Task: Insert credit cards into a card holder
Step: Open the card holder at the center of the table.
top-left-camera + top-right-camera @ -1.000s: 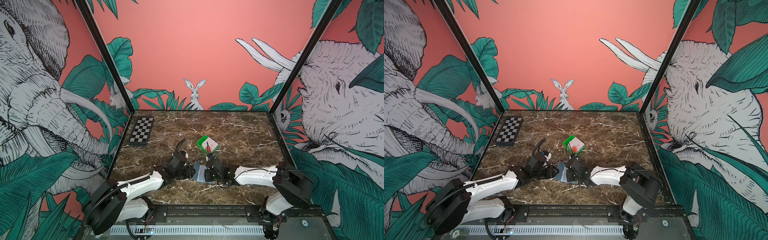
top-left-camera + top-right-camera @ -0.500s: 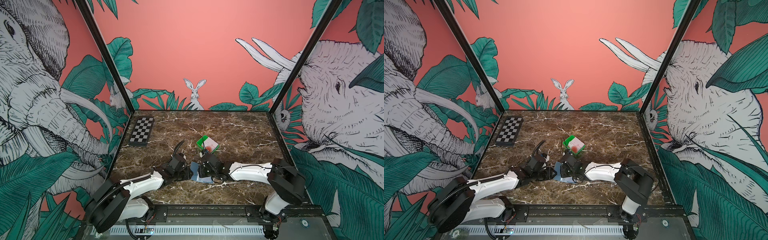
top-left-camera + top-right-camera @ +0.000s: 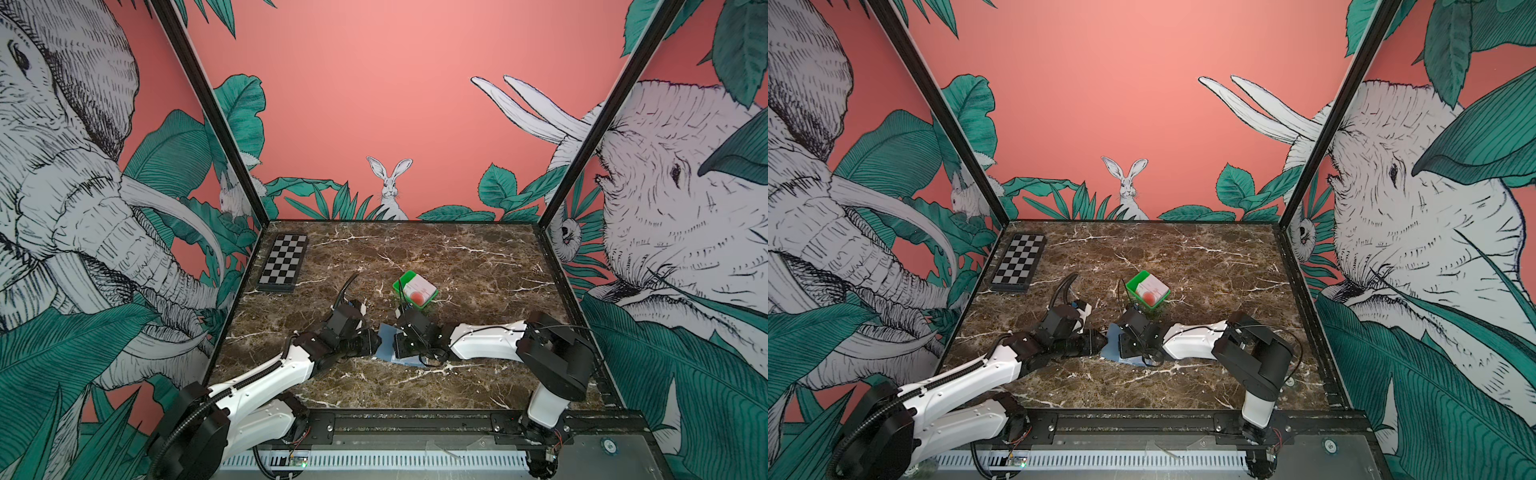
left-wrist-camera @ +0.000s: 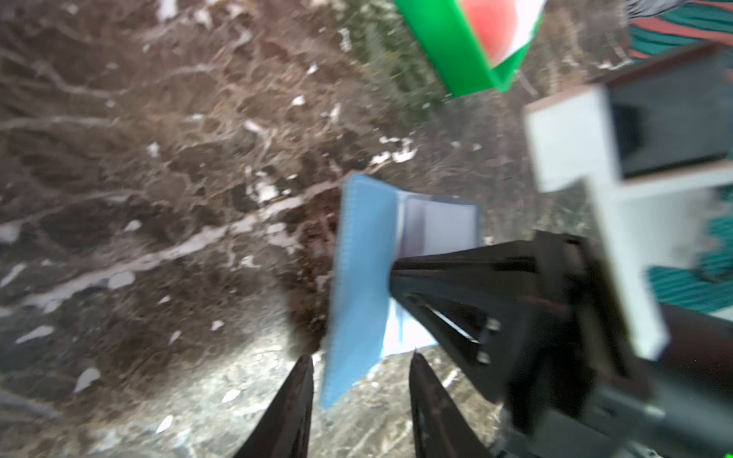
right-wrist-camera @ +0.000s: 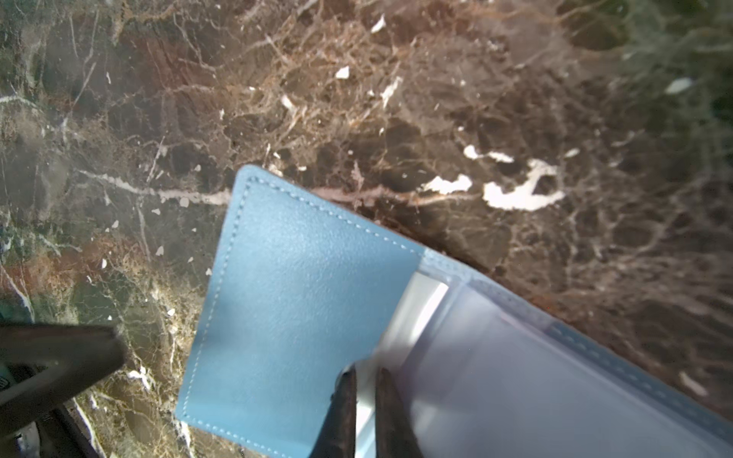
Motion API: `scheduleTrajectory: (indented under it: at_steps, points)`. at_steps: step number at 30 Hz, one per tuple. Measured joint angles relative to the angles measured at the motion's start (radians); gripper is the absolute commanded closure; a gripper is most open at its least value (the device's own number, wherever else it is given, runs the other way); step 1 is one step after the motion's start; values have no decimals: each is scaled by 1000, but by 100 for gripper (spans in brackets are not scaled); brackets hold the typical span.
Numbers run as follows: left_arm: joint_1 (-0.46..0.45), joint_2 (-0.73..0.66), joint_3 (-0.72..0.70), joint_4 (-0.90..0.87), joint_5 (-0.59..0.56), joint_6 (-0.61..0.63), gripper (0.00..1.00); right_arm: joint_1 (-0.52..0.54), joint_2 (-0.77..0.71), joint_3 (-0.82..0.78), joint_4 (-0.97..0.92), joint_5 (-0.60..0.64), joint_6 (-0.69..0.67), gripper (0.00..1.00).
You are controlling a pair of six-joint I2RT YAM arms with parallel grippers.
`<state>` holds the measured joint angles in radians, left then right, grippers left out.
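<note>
The slate-blue card holder (image 3: 385,338) (image 3: 1112,338) lies open on the marble between my two grippers. Its cover flap (image 4: 363,269) (image 5: 301,285) stands tilted up, and pale clear sleeves (image 5: 496,368) show beside it. My left gripper (image 4: 361,370) (image 3: 376,344) is open, with the flap's lower corner between its fingers, untouched. My right gripper (image 5: 365,378) is nearly shut on the edge of a white card sticking out of the sleeve at the fold; its fingers (image 4: 436,269) press in from the other side. White credit cards (image 3: 420,289) (image 3: 1152,287) (image 4: 501,23) with a red circle lie in the green tray.
The green tray (image 3: 402,279) (image 3: 1135,280) (image 4: 448,43) stands just behind the right gripper. A checkerboard (image 3: 283,264) (image 3: 1017,262) lies at the back left. Patterned walls close three sides, and a black rail (image 3: 415,419) runs along the front.
My right gripper has slid left over the open card holder, toward the fold. The left gripper's jaws have widened slightly, and that arm has moved a little back left and up.
</note>
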<state>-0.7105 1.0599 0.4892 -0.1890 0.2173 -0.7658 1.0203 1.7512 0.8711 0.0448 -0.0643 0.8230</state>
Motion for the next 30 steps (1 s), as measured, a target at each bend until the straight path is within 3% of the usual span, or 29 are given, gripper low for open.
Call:
scheduleTrajectory:
  at_steps: [7,19,30]
  points:
    - [0,127,1,116,83,-1,65,1,0,0,0,3,0,90]
    - [0,320,4,252,88,18,68,3,-47,-64,29,0,-3,92]
    - [0,364,-45,432,95,4,69,5,-170,-169,6,33,0,92]
